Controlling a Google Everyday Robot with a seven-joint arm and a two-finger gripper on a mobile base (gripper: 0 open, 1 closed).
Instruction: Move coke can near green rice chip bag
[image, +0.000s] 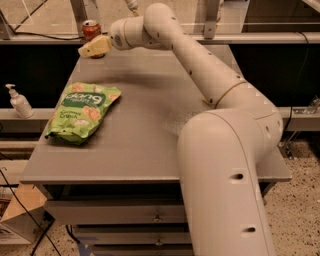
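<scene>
Starting near: bag (80, 114) lies flat on the table's (150, 150) left side, well short of its far edge. Gripper (94, 47) hangs at the table's far-left corner, against the base of the upright can (91, 29); can't tell if it's clamped or released. Risk: the can's right at the table edge, so an off-centre grab could knock it off.

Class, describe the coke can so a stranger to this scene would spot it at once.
Start at the grey table and go to its far left corner. There, just behind the gripper, stands the coke can. It is the only small red cylinder, unlike the flat green bag nearer the front.
</scene>
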